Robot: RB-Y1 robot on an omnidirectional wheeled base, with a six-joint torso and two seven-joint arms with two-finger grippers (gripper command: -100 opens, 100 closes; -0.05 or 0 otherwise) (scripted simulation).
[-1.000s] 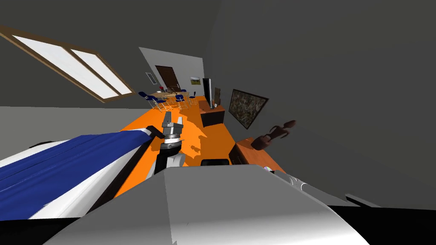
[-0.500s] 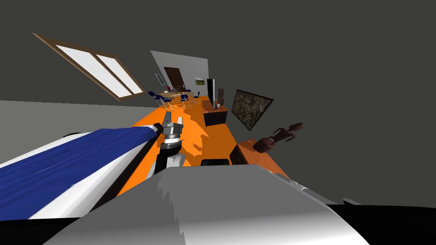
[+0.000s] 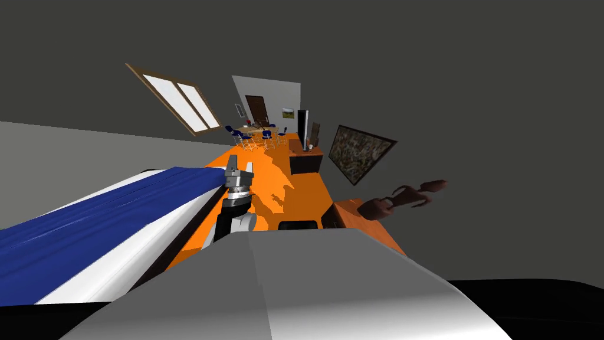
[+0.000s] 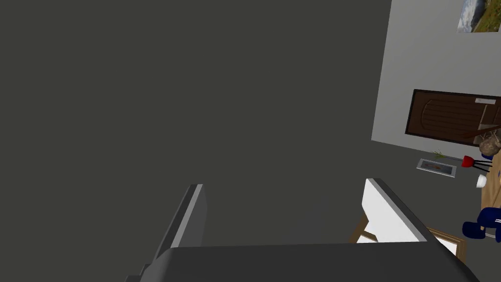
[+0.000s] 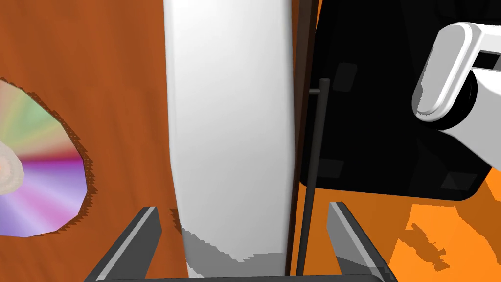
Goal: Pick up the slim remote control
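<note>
Right gripper (image 5: 243,208): fingers spread wide and holding nothing, with 1 on either side of the remote's near end and neither touching it.
Slim remote control (image 5: 230,107): plain white, long and narrow. It lies flat on the brown wooden tabletop (image 5: 98,58), running straight away from my hand and close along the top's edge.
Finger on the disc side (image 5: 142,235): over the wood, just beside the remote's long edge.
Other finger (image 5: 347,235): past the table's edge, above the orange floor (image 5: 469,230).
Disc (image 5: 44,166): rainbow-sheened, flat on the same top, apart from the remote and beyond the first finger. Something pale sits at its middle — I cannot tell what.
Thin dark rod (image 5: 313,161): runs just off the table's edge, between the remote and a black block (image 5: 391,122).
Left gripper (image 3: 240,165): raised ahead of me over the orange floor, beside a blue and white piece of furniture (image 3: 106,224). In its own wrist view the 2 fingers stand apart with nothing between them.
Dark brown figure (image 3: 407,198): above the brown table on my right in the head view — its shape is unclear to me.
</note>
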